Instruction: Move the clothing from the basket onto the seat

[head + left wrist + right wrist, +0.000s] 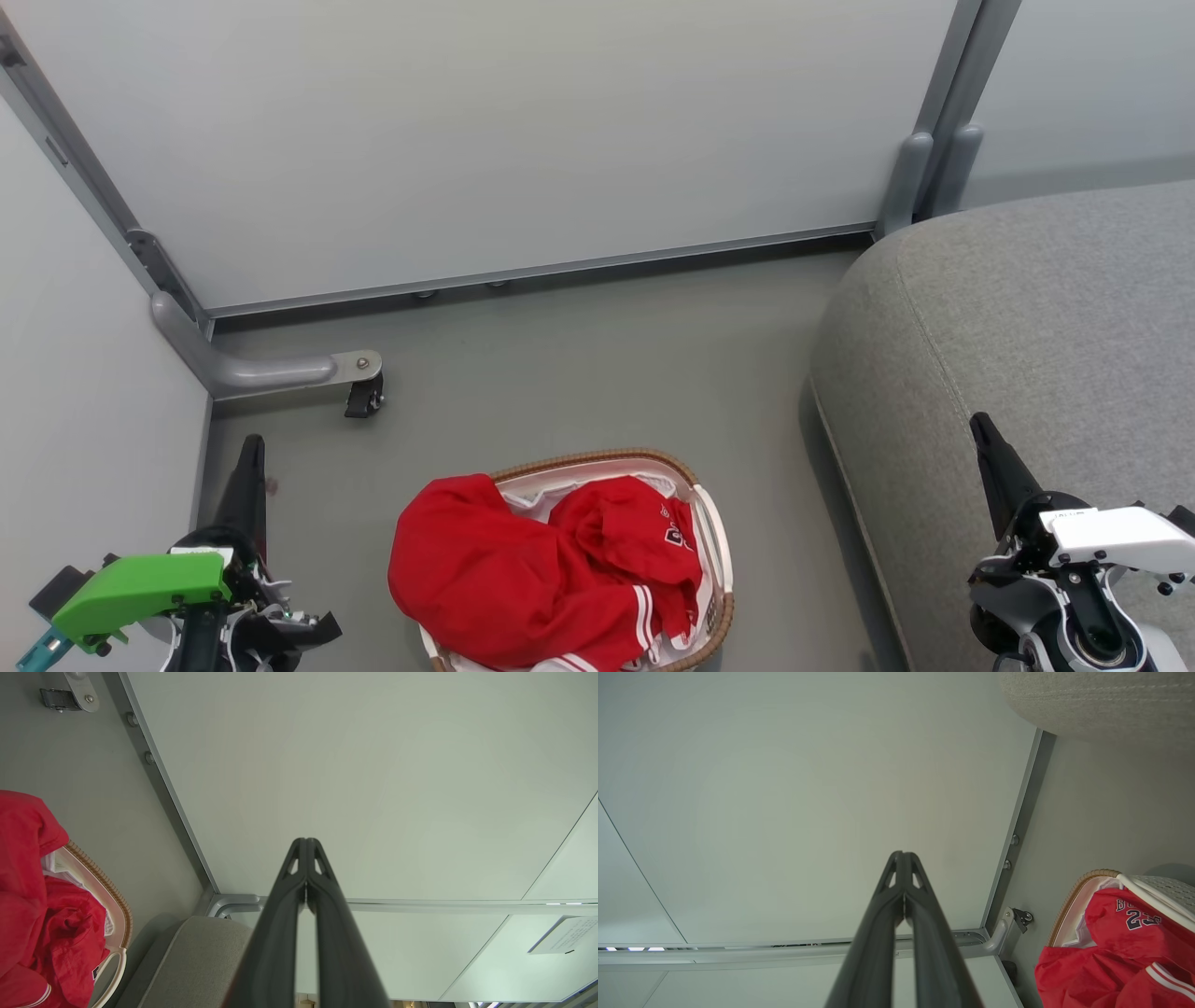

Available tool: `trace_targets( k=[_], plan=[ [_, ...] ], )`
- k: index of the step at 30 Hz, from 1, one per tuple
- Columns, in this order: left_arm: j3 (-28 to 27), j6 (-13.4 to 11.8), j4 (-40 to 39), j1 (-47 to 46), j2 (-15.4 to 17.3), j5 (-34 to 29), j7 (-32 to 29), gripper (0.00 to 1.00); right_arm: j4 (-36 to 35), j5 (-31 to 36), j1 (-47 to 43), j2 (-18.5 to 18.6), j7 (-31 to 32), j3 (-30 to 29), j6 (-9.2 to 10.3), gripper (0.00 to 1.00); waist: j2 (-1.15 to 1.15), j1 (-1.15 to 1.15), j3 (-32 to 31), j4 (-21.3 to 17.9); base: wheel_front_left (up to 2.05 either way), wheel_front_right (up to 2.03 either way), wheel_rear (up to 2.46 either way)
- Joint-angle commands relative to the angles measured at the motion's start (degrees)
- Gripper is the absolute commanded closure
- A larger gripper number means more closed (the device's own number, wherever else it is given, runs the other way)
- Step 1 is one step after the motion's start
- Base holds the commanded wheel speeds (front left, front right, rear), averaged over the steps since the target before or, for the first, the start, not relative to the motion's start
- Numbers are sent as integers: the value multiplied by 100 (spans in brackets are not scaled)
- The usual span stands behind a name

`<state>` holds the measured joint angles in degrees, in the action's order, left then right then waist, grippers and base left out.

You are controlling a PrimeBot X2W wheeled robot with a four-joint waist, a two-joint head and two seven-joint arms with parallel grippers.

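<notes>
– Clothing [523,569], where is it placed?
– It is heaped in the basket [597,457], near centre on the floor [607,355]. One red fold is hung out over the left rim. White liner [540,493] is seen under the heap at the far end. The seat [1027,308] is to the right, parted from the basket by a strip of floor. Nothing red is laid on it, so the task is judged not yet begun.
– Grippers?
– Left gripper [306,843] and right gripper [903,855]: on each, the fingers are pressed together tip to tip and nothing is held. One is seen near left of the basket, the other near right over the seat edge. The cloth is touched by neither.
– What could go wrong?
– Several things are judged likely. If the fingers are not spread before descent, the cloth would only be poked. The liner could be pinched along with the cloth, and the basket then dragged or tipped. The garments look tangled, so a second piece could be pulled up part way and dropped on the floor strip, short of the seat. The hanging fold could be caught on the woven rim.
– Writing?
– A dark print [1136,917] is read as "23" on a red garment in the right wrist view. Lettering above it starts with "B"; the rest is hidden by a fold. A sheet [565,935] is fixed to the wall [373,765] in the left wrist view, its text too small to be read. No brand is made out.
</notes>
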<state>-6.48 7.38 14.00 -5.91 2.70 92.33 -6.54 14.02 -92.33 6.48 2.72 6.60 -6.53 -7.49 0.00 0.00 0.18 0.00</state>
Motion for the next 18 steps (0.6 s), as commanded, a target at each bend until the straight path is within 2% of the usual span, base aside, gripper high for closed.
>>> trace_targets(
  k=[1, 3, 4, 12, 18],
  plan=[
    [-11, 27, -7, -70, 40, 17, -15, 100, -13, -17, -68, 35, 2, -7, 0, 100, 0, 0, 0, 0, 0, 0, 0],
    [-11, 27, -7, -70, 40, 17, -15, 100, -13, -17, -68, 35, 2, -7, 1, 100, 0, 0, 0, 0, 0, 0, 0],
    [0, 0, 4, 0, -1, 0, 1, 0, 1, 0, 1, -1, 0, 0, 0, 0, 0, 0, 0, 0, 0, 0, 0],
    [62, -4, 225, 34, 0, -184, 146, 0, 151, 183, 5, -1, -135, 116, 1, 0, 0, 0, 6, 6, 0, 0, 0],
    [113, -3, 242, -23, 68, -880, 314, 0, 147, 774, 109, 102, -310, 243, 1, 0, 0, 0, 14, 15, 0, 0, 0]
  ],
)
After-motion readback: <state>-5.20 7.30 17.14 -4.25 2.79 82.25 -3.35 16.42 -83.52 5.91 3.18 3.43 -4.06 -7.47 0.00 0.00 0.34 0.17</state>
